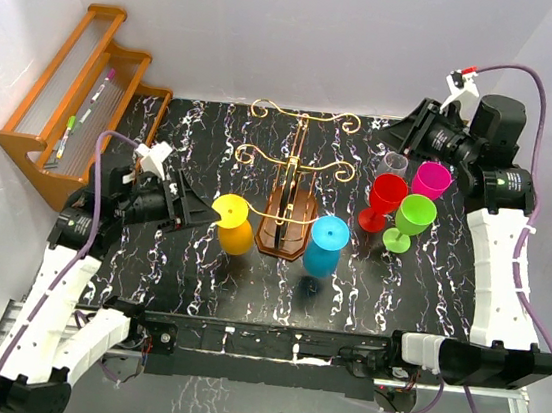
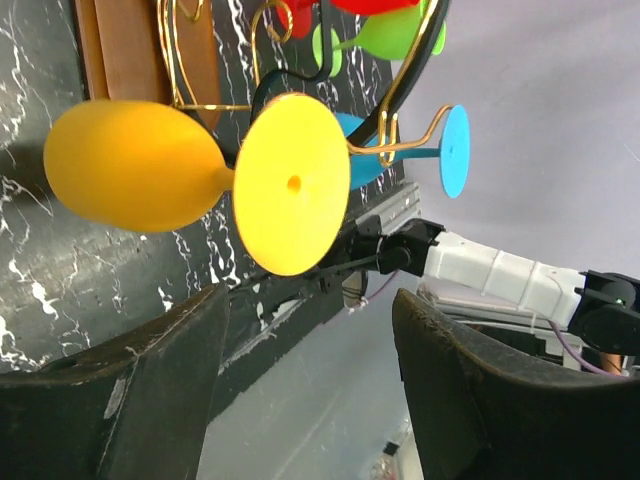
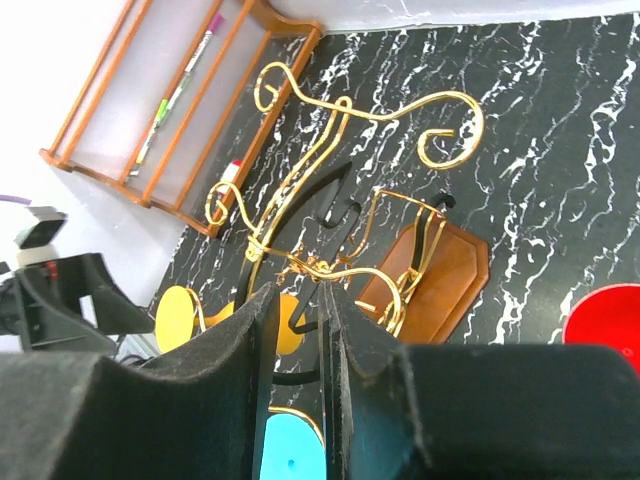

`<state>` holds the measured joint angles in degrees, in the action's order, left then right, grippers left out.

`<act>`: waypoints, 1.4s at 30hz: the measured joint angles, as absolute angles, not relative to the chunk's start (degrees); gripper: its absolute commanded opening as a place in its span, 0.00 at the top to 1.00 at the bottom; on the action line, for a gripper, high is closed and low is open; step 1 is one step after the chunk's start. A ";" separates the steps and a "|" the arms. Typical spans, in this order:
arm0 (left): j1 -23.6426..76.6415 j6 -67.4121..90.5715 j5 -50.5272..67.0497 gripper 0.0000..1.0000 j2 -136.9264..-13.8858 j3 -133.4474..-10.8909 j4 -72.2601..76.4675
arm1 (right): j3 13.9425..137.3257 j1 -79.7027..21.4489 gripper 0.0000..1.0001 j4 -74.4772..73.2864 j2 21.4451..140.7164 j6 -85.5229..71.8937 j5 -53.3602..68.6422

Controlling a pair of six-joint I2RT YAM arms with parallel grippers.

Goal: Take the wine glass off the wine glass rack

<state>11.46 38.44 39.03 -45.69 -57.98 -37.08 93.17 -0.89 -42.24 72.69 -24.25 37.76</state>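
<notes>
The wine glass rack stands mid-table, with an oval brown base and gold scrolled wire arms; it also shows in the right wrist view. A yellow wine glass hangs on its left arm and a blue wine glass on its right arm. My left gripper is open and empty, with its tips just left of the yellow glass. In the left wrist view the yellow glass's foot lies just beyond my left gripper. My right gripper is at the back right, close to the rack. Its jaws are closed to a thin slit with nothing between them.
Red, green, magenta and clear glasses stand together right of the rack, below my right gripper. An orange-brown stepped shelf holding pens stands at the back left, beside the white wall.
</notes>
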 measured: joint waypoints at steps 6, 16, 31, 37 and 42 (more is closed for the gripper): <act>12.69 39.55 41.91 0.38 -48.14 -56.55 -36.64 | 93.21 -1.50 0.75 -40.05 72.69 -25.26 38.81; 13.47 40.25 44.21 0.50 -52.31 -56.12 -32.95 | 93.21 -1.56 0.75 -36.64 72.36 -27.11 40.51; 13.52 41.25 45.98 0.81 -53.67 -52.34 -29.89 | 93.21 -1.56 0.75 -35.73 72.03 -27.09 40.51; 13.54 41.69 46.94 0.87 -53.82 -52.31 -28.62 | 93.21 -1.56 0.75 -35.73 72.03 -27.09 40.47; 13.54 42.46 47.22 0.98 -53.71 -52.31 -28.36 | 93.19 -1.56 0.75 -35.68 71.85 -27.14 40.47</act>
